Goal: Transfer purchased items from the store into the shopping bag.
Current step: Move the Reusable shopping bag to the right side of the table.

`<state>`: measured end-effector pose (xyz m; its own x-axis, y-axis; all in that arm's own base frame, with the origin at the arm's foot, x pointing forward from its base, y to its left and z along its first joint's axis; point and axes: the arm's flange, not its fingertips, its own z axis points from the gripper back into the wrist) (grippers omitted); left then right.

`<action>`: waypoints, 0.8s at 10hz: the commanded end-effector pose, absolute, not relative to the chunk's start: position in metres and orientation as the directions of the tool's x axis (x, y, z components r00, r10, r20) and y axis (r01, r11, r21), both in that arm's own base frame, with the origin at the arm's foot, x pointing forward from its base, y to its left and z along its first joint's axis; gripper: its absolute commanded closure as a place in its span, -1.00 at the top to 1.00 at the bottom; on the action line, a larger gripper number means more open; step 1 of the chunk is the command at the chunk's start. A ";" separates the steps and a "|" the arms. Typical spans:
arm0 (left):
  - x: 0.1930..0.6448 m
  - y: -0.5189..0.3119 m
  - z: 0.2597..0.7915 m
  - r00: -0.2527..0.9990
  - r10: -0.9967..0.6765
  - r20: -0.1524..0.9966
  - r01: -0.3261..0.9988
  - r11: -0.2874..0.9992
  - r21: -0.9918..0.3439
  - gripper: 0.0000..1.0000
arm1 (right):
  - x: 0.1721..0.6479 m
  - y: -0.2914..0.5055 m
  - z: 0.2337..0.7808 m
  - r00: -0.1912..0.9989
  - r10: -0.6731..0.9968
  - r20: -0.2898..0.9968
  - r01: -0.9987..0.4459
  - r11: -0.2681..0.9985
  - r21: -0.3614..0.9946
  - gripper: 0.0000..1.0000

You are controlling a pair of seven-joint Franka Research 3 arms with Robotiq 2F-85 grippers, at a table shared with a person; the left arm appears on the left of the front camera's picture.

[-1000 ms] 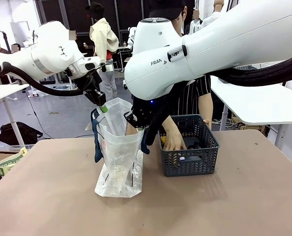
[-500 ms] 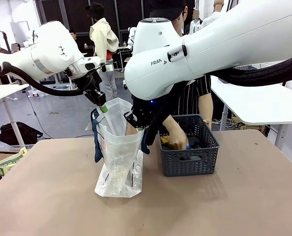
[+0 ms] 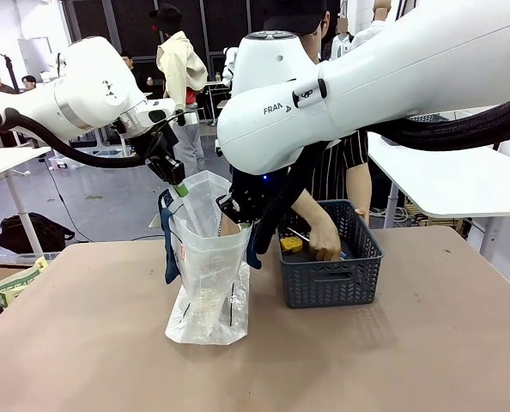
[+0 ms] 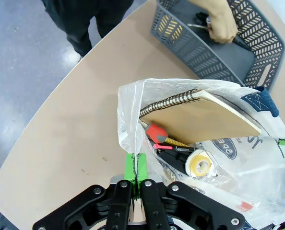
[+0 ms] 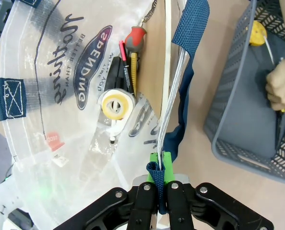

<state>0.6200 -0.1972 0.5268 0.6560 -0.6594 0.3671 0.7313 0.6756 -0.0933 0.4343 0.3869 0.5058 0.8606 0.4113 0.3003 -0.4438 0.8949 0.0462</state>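
Shopping bag [image 3: 205,283] held open, basket [image 3: 328,287] just beside it at its 3 o'clock.
The left gripper [image 4: 135,167] is clamped on the bag's rim at 11 o'clock. Inside lie a spiral notebook [image 4: 200,117], a tape roll [image 4: 200,166] and a red-handled screwdriver [image 4: 157,131]. The right gripper [image 5: 160,162] pinches the rim and navy handle [image 5: 193,28] at 1 o'clock. A person's hand [image 3: 326,247] reaches into the basket beside a yellow item [image 3: 291,245].
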 end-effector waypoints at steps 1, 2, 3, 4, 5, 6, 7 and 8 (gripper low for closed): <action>0.616 -0.194 0.527 0.657 -0.655 0.373 0.727 0.681 -0.084 -1.00 | 0.433 0.386 0.507 0.861 0.409 0.302 -0.442 0.896 0.048 -1.00; 0.616 -0.194 0.527 0.657 -0.655 0.373 0.727 0.681 -0.084 -1.00 | 0.433 0.386 0.507 0.861 0.409 0.302 -0.442 0.896 0.048 -1.00; 0.616 -0.194 0.527 0.657 -0.655 0.373 0.727 0.681 -0.084 -1.00 | 0.433 0.386 0.507 0.861 0.409 0.302 -0.442 0.896 0.048 -1.00; 0.616 -0.194 0.527 0.657 -0.655 0.373 0.727 0.681 -0.084 -1.00 | 0.433 0.386 0.507 0.861 0.409 0.302 -0.442 0.896 0.048 -1.00; 0.616 -0.194 0.527 0.657 -0.655 0.373 0.727 0.681 -0.084 -1.00 | 0.433 0.386 0.507 0.861 0.409 0.302 -0.442 0.896 0.048 -1.00; 0.616 -0.194 0.527 0.657 -0.655 0.373 0.727 0.681 -0.084 -1.00 | 0.433 0.386 0.507 0.861 0.409 0.302 -0.442 0.896 0.048 -1.00; 0.616 -0.194 0.527 0.657 -0.655 0.373 0.727 0.681 -0.084 -1.00 | 0.433 0.386 0.507 0.861 0.409 0.302 -0.442 0.896 0.048 -1.00; 0.616 -0.194 0.527 0.657 -0.655 0.373 0.727 0.681 -0.084 -1.00 | 0.433 0.386 0.507 0.861 0.409 0.302 -0.442 0.896 0.048 -1.00</action>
